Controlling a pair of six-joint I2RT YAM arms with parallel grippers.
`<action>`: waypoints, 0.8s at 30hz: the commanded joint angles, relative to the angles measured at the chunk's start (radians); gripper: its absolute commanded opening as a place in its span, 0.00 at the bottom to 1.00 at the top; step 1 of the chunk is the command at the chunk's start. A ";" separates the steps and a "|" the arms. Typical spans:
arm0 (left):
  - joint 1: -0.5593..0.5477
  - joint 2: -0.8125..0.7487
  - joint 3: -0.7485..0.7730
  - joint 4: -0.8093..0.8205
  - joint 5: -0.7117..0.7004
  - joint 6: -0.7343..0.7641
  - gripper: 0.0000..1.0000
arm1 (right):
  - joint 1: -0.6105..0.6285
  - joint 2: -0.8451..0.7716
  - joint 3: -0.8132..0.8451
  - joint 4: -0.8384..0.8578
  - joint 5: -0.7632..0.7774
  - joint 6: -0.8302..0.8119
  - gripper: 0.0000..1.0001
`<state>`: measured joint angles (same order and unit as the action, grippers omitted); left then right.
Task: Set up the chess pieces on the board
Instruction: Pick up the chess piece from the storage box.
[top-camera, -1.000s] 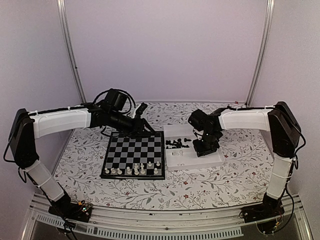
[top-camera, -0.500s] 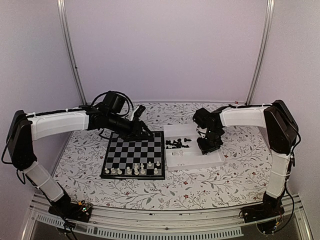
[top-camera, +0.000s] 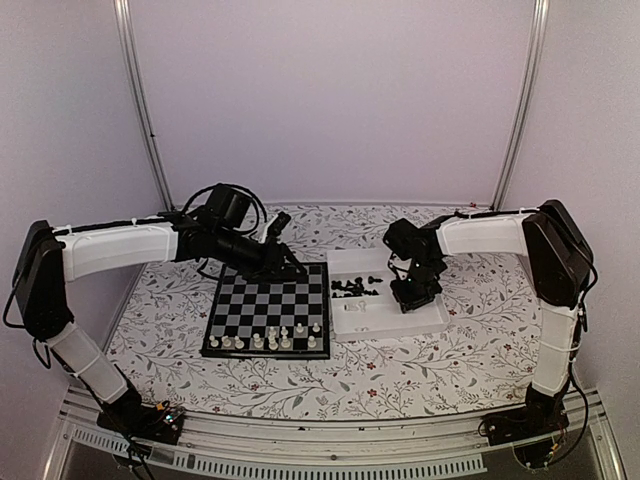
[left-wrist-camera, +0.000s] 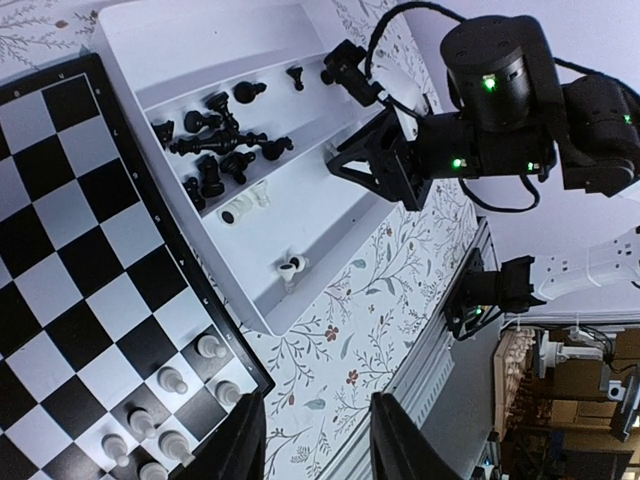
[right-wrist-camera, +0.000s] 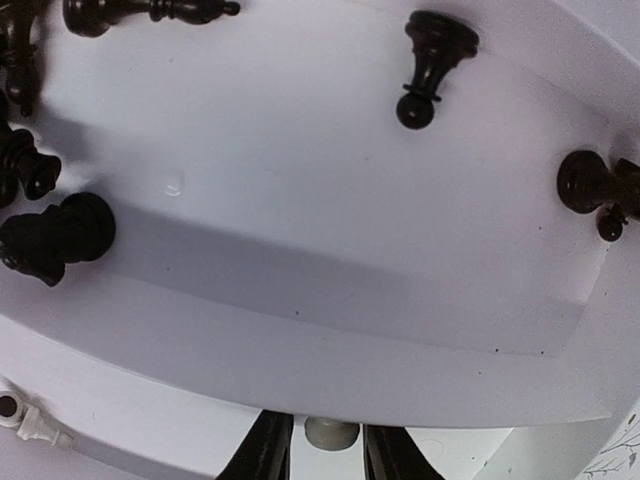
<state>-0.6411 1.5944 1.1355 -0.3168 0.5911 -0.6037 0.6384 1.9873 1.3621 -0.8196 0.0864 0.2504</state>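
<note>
1. In the top view the board (top-camera: 255, 300) lay flat on the flowered tabletop (top-camera: 470, 340), a little left of the middle of the frame. The white tray (top-camera: 400, 322) lay just beside the board's right edge.
2. The white chess pieces (top-camera: 270, 340) stood upright in the rows along the lower edge of the board. The left wrist view showed them at its lower left (left-wrist-camera: 170, 410).
3. The black chess pieces (top-camera: 355, 287) lay in a heap in the upper compartment of the tray, toward its left end. In the left wrist view a few loose white pieces (left-wrist-camera: 290, 268) lay in the other compartment.
4. The left claw (top-camera: 292, 268) hung over the upper right corner of the board. In its own view the left claw (left-wrist-camera: 315, 440) had its fingers (left-wrist-camera: 245, 445) apart at the bottom of the frame, and only the tabletop and the rail showed between them.
5. The right claw (top-camera: 415, 297) was down inside the right part of the tray.
6. In its own view the right claw (right-wrist-camera: 328, 442) had its fingers (right-wrist-camera: 270, 448) close on both sides of a pale piece (right-wrist-camera: 332, 432), below the dividing wall of the tray. It could not be told whether they pressed on the piece.
7. In the same view a black pawn (right-wrist-camera: 432, 60) lay on its side at the upper right of the frame.
</note>
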 joint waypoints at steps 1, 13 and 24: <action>0.007 -0.015 -0.008 0.017 0.005 -0.005 0.39 | -0.001 0.022 -0.015 0.006 -0.011 -0.011 0.25; 0.013 -0.021 0.040 0.008 -0.007 0.010 0.39 | 0.017 -0.197 -0.079 0.074 -0.162 -0.071 0.10; 0.032 0.017 0.059 0.203 0.196 -0.034 0.39 | 0.177 -0.379 -0.063 0.299 -0.415 -0.191 0.12</action>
<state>-0.6304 1.5951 1.1706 -0.2321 0.6594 -0.6132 0.7582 1.6032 1.2671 -0.6044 -0.2237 0.1131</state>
